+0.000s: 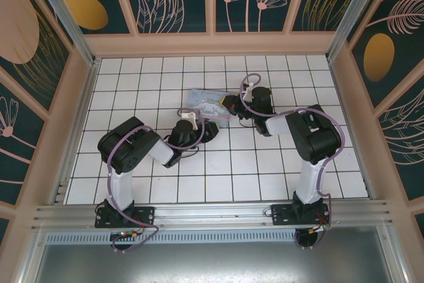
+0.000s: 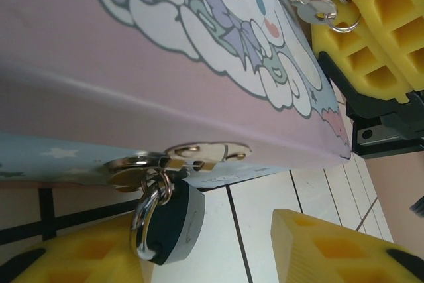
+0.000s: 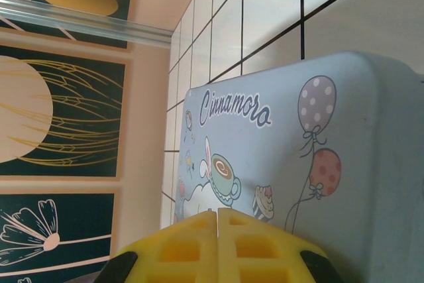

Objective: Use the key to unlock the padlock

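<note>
At the near edge of the box (image 1: 211,105) on the tabletop (image 1: 132,170), your left gripper (image 2: 205,256) is partly open, with the padlock (image 2: 169,226) hanging from the hasp between its fingers. Your right gripper (image 3: 217,246) is pressed closed over the lid, and the key (image 2: 306,8) sits just beside it.

My left arm (image 1: 126,147) rises from the table's near edge, folds at the elbow and reaches right toward the middle, its left gripper (image 1: 209,130) held low with the yellow fingers (image 2: 331,246) partly open. My right arm (image 1: 311,137) bends the opposite way, stretching left, and the right gripper (image 1: 230,105) has its yellow pads (image 3: 192,250) pressed flush together.
</note>
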Robot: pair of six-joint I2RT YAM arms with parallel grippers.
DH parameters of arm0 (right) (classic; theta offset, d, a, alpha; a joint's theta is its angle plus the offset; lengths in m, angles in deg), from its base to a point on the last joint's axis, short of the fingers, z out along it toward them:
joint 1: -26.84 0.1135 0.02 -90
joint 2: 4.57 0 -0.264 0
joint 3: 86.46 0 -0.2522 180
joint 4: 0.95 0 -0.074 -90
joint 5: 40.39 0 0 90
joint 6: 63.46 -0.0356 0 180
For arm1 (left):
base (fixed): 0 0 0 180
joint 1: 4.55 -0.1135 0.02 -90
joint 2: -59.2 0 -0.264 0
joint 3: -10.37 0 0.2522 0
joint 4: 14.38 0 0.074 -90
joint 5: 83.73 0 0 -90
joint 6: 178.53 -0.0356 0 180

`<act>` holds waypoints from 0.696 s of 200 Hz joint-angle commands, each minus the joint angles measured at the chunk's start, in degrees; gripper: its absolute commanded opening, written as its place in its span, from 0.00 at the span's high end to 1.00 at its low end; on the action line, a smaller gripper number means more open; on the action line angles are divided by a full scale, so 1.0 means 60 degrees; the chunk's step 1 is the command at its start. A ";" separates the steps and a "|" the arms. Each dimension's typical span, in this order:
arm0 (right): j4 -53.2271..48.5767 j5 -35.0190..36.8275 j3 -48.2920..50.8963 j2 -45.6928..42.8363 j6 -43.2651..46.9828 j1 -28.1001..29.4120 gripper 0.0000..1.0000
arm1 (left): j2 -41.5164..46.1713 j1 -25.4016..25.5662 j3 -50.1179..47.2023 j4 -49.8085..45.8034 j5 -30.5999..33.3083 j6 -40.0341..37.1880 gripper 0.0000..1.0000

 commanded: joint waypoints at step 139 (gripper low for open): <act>-0.0033 -0.0089 0.0252 0.0516 -0.0157 0.0140 1.00 | 0.0020 0.0026 -0.0507 0.0766 0.0501 0.0504 0.56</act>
